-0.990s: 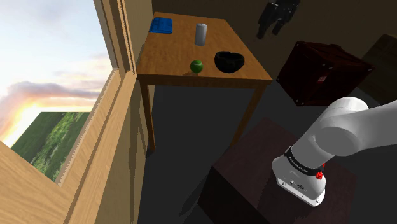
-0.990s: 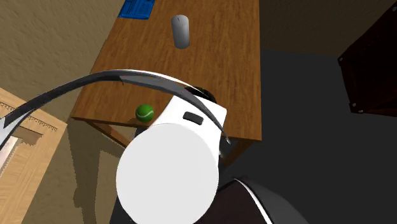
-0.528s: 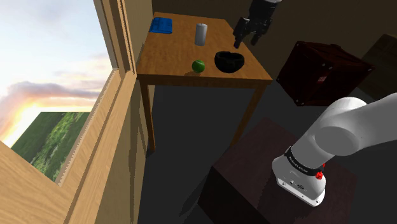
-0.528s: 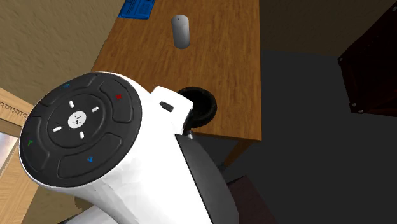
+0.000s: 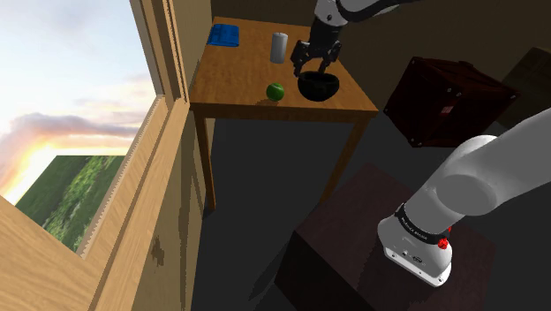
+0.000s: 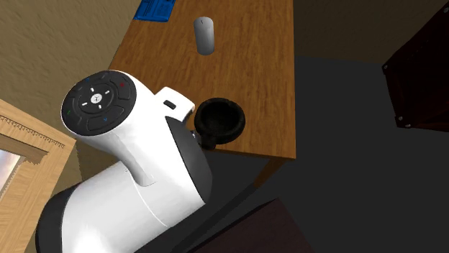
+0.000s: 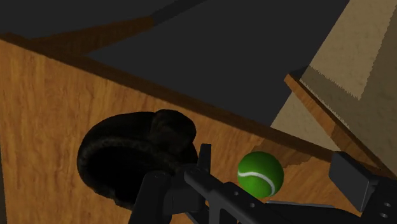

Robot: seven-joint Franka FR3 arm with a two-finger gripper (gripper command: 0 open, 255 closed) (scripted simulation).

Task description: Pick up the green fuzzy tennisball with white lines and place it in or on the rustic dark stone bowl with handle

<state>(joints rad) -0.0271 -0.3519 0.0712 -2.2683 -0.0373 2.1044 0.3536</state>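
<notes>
Since half a second ago your claw [image 5: 314, 64] has come down from the upper right of the shoulder view and now hangs just above the bowl [image 5: 319, 86], near the upper middle of the frame. Its two black fingers stand wide apart and grip nothing.

You'll find the tennis ball [image 5: 275, 91] on the desk [image 5: 234, 79], just beside the bowl on the shoulder view's left and near the desk's front edge. It is a bright green sphere, so it has no long axis. In the wrist view the tennis ball [image 7: 260, 174] shows one white seam curving across its face. It appears between the fingers there, but they do not touch it.

Seen from the wrist, the bowl [image 7: 137, 156] is black, rough and lumpy, with a thick wall, a deep hollow and a heavier bulge on its rim. From the second exterior view the bowl [image 6: 221, 121] reads as a round dark ring. The desk is warm brown wood with visible grain.

Your arm [image 5: 481, 177] rises from the stand [image 5: 353, 247] at the lower right, leaves the frame, and re-enters at the top with the hand pointing down. In the second exterior view a white link [image 6: 137, 165] with a dark round button cap fills the lower left.

A pale grey upright cylinder [image 5: 279, 47] stands behind the bowl.
</notes>
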